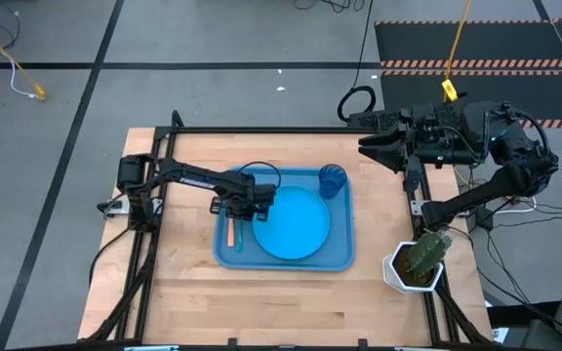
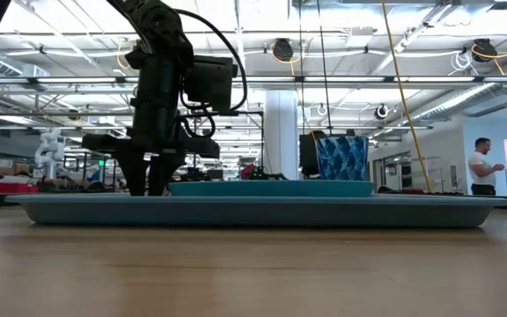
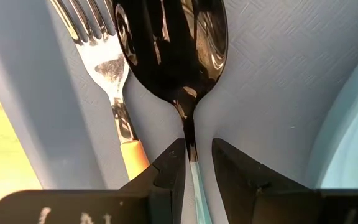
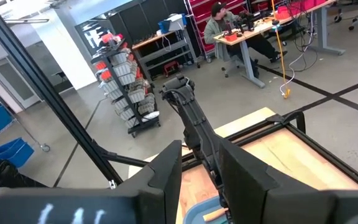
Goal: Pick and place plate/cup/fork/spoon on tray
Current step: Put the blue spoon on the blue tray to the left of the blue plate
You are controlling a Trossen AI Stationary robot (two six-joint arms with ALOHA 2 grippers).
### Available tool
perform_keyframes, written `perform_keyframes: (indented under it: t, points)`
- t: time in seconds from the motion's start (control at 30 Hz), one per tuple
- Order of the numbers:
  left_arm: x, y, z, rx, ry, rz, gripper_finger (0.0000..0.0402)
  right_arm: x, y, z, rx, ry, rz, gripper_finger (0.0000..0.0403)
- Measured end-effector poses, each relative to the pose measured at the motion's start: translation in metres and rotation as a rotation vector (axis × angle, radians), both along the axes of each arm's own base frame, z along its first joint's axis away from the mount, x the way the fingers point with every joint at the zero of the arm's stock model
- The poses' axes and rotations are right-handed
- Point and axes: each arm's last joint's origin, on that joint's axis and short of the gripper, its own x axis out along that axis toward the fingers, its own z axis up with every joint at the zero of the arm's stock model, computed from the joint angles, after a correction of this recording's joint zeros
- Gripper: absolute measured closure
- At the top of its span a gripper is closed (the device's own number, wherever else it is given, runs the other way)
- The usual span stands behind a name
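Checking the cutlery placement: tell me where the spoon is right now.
In the left wrist view the spoon lies on the tray beside the fork, its handle between the left gripper's fingers. The plate is on its other side.

Open workshop hall around a pale wooden table

The wooden tabletop [image 1: 281,292] stands on a grey floor [image 1: 213,39] crossed by dark tape lines, with a black mat edged in orange-and-black hazard stripes [image 1: 476,66] at the far right and a yellow cable [image 1: 457,44] running across it. A white pot with a cactus [image 1: 416,263] sits at the table's right edge. Level across the table, the hall shows white ceiling beams with long strip lights [image 2: 341,84], and a person in a white shirt [image 2: 481,167] standing far off. Elsewhere a parts rack [image 4: 126,93] stands on the floor, and a person sits at a desk [image 4: 253,31].
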Motion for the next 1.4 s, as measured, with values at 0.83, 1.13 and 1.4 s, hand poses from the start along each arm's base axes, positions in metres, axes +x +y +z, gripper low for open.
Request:
perform_keyframes:
  t: [0.83,1.13,1.4]
  points:
    - [0.0027,0.0080,0.0024,0.007,-0.019,0.011,0.0314,-0.0005,-0.0001,-0.0035,0.024,0.034,-0.005,0.0305]
    - [0.0029,0.0066,0.0025,-0.019,-0.022,0.018,0.0314,-0.0007,-0.0001,-0.0042,0.023,0.041,-0.004,0.0305]
    - [0.0033,0.0038,0.0049,-0.037,-0.034,0.021,0.0314,-0.0008,-0.0001,-0.0050,0.022,0.049,-0.004,0.0305]
